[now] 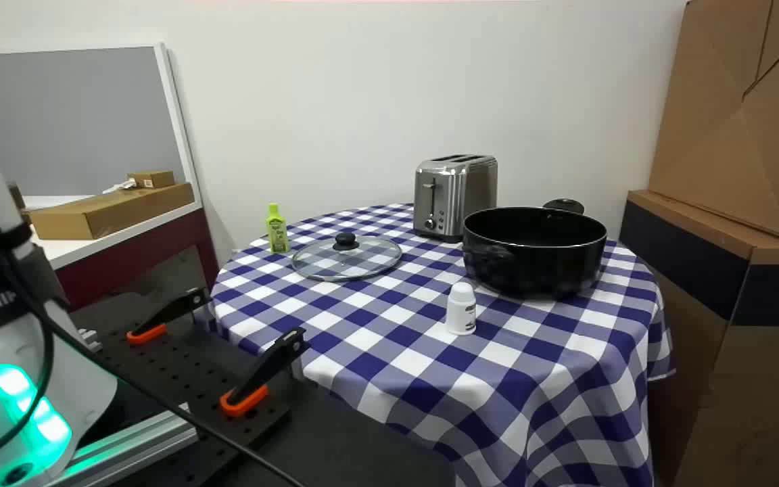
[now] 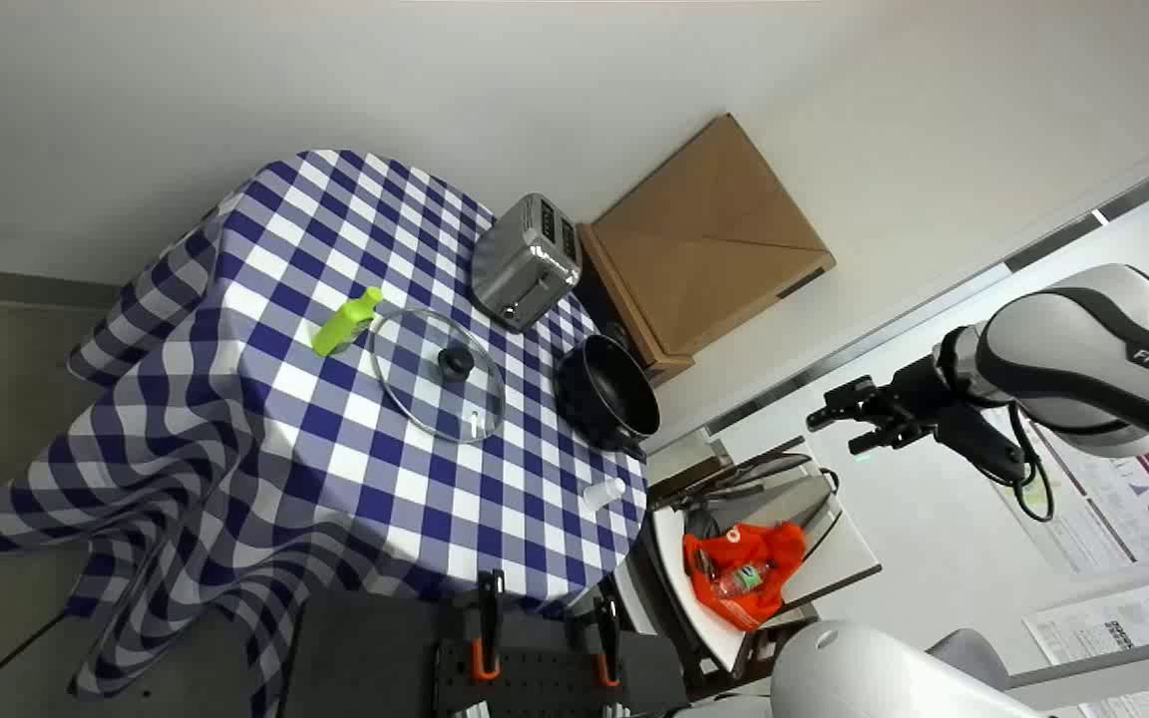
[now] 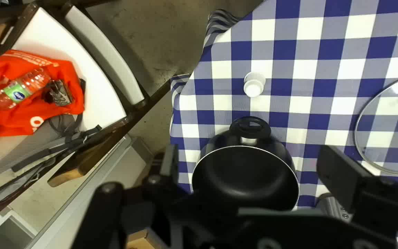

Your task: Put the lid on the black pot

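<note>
The glass lid (image 1: 362, 266) lies flat on the checked tablecloth, its dark knob upward. It also shows in an exterior view (image 2: 435, 399) and, cut off at the right edge, in the wrist view (image 3: 385, 128). The black pot (image 1: 535, 267) stands upright and uncovered to one side of the lid; it also shows in an exterior view (image 2: 579, 399). In the wrist view the pot (image 3: 247, 173) looks empty and appears between the spread fingers. My gripper (image 3: 249, 162) is open and empty, raised high and apart from everything; it also shows in an exterior view (image 2: 837, 432).
A steel toaster (image 1: 457, 196) stands close behind the pot. A white bottle (image 1: 461, 311) stands in front of the pot, and a green bottle (image 1: 277, 230) stands close to the lid. Cardboard boxes (image 1: 734, 135) rise beside the table. Two clamps (image 1: 268, 368) sit near the table's edge.
</note>
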